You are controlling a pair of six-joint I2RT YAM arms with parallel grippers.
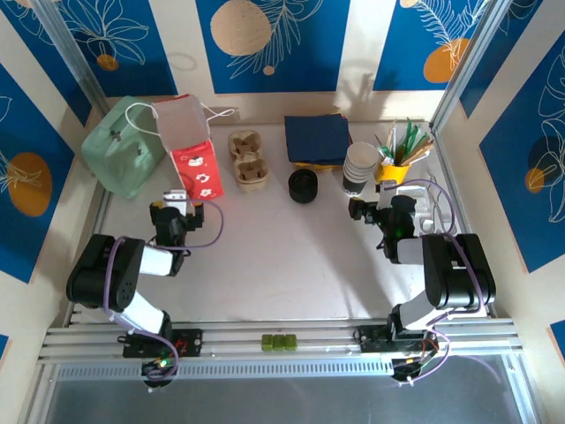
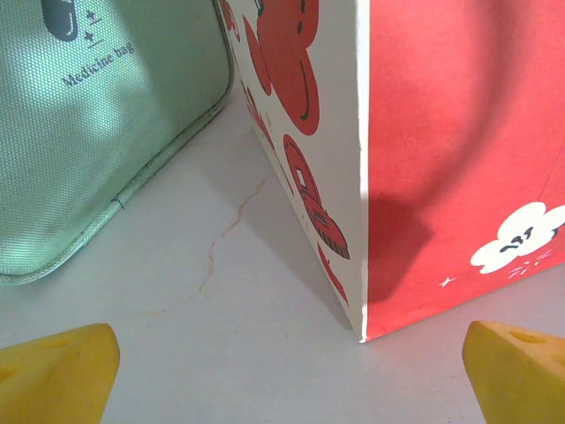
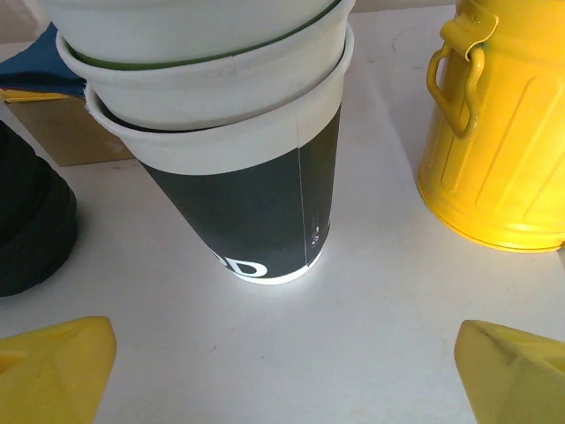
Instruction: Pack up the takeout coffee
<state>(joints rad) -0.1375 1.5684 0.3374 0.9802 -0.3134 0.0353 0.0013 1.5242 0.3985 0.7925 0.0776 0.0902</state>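
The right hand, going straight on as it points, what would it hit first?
Probably the stack of white paper cups with a dark base, standing straight ahead of the open right hand; the yellow metal bucket sits to its right.

Counted on the table: one mint medicine bag at 10 o'clock; one red-and-white paper bag at 11; one cardboard cup carrier and one pile of blue napkins at 12; one stack of black lids; one cup stack, three rims showing, and one yellow pail at 2; three green blocks at 6.
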